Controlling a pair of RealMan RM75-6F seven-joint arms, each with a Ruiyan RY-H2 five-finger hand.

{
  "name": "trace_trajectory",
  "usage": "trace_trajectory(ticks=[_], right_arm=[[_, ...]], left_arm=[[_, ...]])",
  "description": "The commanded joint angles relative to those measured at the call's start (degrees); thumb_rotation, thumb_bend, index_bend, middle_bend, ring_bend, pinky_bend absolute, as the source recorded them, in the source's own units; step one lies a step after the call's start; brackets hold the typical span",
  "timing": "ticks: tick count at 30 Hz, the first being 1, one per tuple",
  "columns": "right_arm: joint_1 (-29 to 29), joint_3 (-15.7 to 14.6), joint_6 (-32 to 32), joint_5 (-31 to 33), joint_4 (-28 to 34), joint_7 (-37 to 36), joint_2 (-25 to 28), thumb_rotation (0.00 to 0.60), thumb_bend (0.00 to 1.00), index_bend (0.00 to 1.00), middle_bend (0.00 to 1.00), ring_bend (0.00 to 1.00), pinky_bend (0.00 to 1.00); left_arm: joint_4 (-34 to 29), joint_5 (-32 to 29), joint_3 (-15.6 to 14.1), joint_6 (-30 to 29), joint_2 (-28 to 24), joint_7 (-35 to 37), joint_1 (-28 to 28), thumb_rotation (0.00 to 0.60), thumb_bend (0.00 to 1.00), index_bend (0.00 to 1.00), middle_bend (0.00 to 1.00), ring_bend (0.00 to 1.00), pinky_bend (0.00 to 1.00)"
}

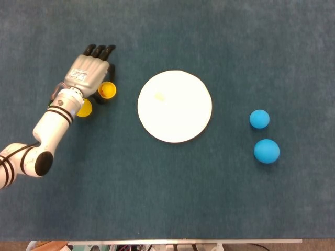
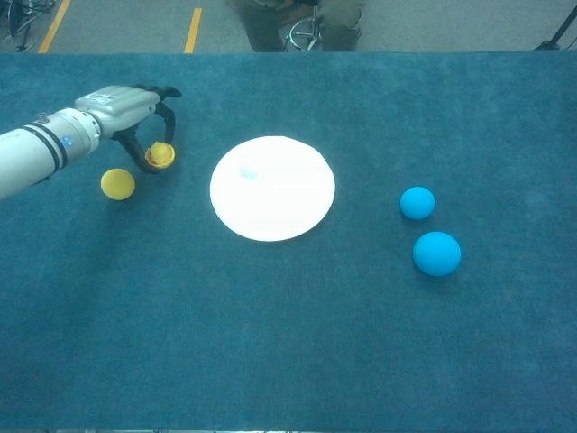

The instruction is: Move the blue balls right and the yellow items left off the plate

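Note:
My left hand (image 1: 89, 73) (image 2: 126, 104) holds a small yellow-orange item (image 1: 107, 90) (image 2: 160, 154) between thumb and fingers, left of the white plate (image 1: 175, 106) (image 2: 272, 188) and off it. A yellow ball (image 1: 85, 107) (image 2: 117, 183) lies on the cloth just beside my left wrist. Two blue balls lie right of the plate: a smaller one (image 1: 259, 118) (image 2: 416, 202) and a larger one (image 1: 266, 151) (image 2: 436, 253). Nothing lies on the plate. My right hand does not show in either view.
Dark teal cloth (image 1: 167, 198) covers the whole table. The table's near edge (image 1: 167, 241) runs along the bottom of the head view. Beyond the far edge, a person's legs and a chair base (image 2: 297, 27) stand on the floor.

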State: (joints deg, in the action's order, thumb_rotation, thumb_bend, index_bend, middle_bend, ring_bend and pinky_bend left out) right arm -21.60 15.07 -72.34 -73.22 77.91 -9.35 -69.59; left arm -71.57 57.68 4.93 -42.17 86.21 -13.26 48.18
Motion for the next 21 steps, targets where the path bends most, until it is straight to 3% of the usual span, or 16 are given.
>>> trace_trajectory(ticks=[1, 21], right_arm=[[0.0, 0.0, 0.0, 0.0, 0.1, 0.0, 0.0, 0.6, 0.0, 0.31, 0.16, 0.02, 0.04], [-0.1, -0.4, 1.0, 0.0, -0.5, -0.2, -0.7, 0.6, 0.0, 0.31, 0.16, 0.02, 0.04]], left_arm=[[0.5, -0.3, -0.1, 0.0, -0.2, 0.3, -0.5, 0.6, 0.01, 0.49, 0.0, 0.0, 0.0], [5.9, 0.5, -0.4, 1.5, 1.6, 0.9, -2.0, 0.6, 0.01, 0.45, 0.0, 0.0, 0.0]])
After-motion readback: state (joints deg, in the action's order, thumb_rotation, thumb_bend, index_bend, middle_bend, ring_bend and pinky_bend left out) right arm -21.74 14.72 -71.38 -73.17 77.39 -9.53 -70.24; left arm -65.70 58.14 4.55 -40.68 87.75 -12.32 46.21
